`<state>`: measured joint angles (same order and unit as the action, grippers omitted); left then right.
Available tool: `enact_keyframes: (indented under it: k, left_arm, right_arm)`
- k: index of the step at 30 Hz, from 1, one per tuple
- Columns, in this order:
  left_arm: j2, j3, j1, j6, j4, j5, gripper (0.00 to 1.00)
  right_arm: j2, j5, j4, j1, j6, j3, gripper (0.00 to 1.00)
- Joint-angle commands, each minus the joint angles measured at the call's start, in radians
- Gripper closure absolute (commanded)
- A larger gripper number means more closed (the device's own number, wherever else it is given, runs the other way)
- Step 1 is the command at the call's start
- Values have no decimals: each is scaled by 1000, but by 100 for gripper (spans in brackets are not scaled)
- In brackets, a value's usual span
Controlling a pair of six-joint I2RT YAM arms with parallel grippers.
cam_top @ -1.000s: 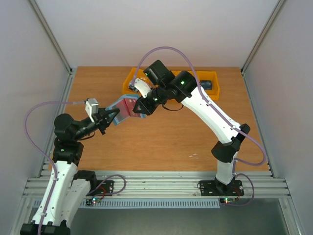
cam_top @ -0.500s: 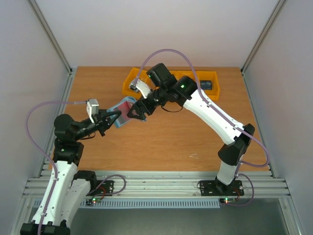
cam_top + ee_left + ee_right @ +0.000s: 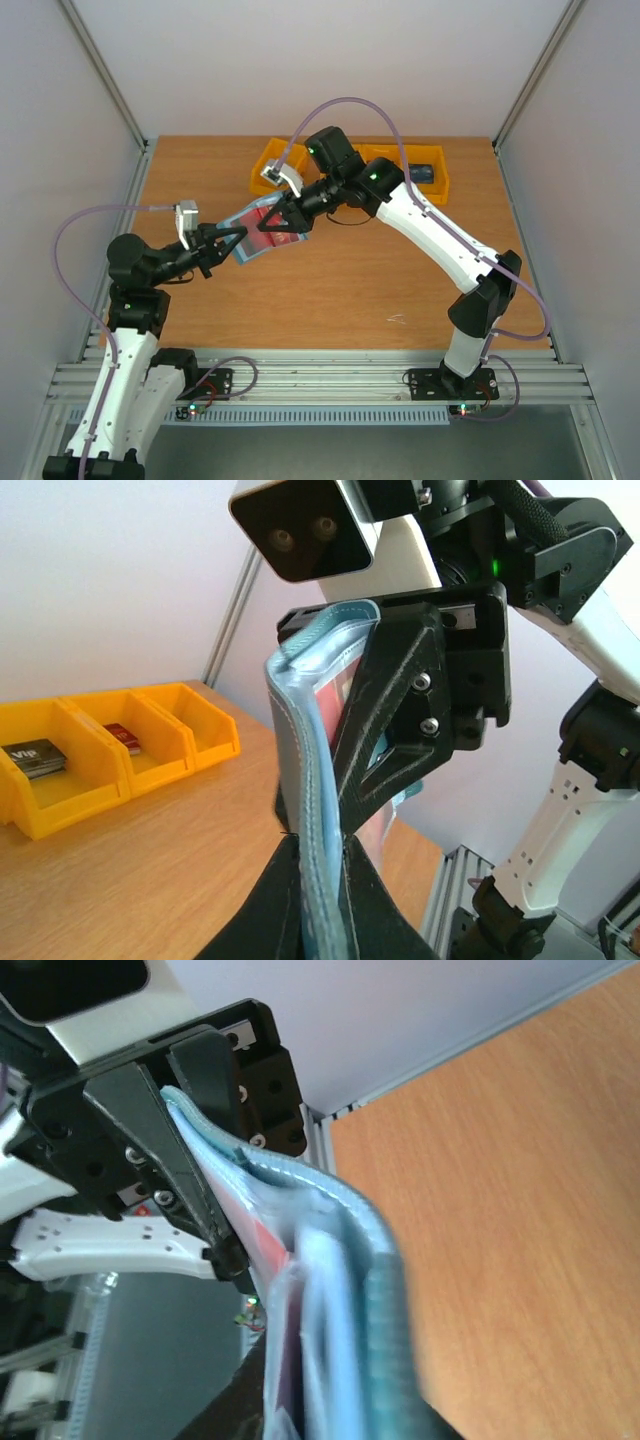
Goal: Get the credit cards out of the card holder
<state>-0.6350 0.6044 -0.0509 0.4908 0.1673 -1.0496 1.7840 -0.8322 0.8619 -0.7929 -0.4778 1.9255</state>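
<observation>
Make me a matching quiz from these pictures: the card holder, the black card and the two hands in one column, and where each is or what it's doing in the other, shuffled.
1. card holder
2. black card
3. left hand
4. right hand

a. lies in a yellow bin
b. shut on the holder's edge
c. up in the air between both hands
d. against the holder's open, red side

Pairs: 1-c, 2-a, 3-b, 4-d.

The top camera looks down from 6 o'clock over the whole bench (image 3: 350, 290), while both wrist cameras sit close, facing each other across the card holder (image 3: 300, 780).
</observation>
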Motion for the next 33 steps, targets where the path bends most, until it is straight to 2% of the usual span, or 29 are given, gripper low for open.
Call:
enact_keyframes:
  k: [1, 2, 3, 5, 7, 11, 17, 33]
  left_arm:
    - [14, 11, -14, 39, 126, -52, 100]
    - [15, 12, -11, 47, 124, -40, 100]
    - [17, 10, -9, 53, 123, -32, 94]
    - [20, 3, -2, 62, 120, -32, 73]
    - [24, -8, 3, 62, 116, -33, 64]
    - [28, -21, 11, 42, 100, -16, 63]
    - [41, -60, 18, -63, 50, 31, 64]
    - [37, -72, 31, -58, 81, 5, 62]
  right_arm:
    - [-7, -101, -46, 2, 0, -14, 99]
    - [-12, -115, -50, 13, 3, -23, 99]
    - [-18, -129, -57, 25, 10, -31, 99]
    - [-34, -163, -62, 50, 16, -45, 99]
    - [-52, -199, -62, 68, 12, -56, 99]
    - [-73, -251, -49, 76, -1, -60, 99]
    - [-95, -293, -50, 95, -11, -73, 99]
    - [-112, -378, -2, 126, -51, -79, 99]
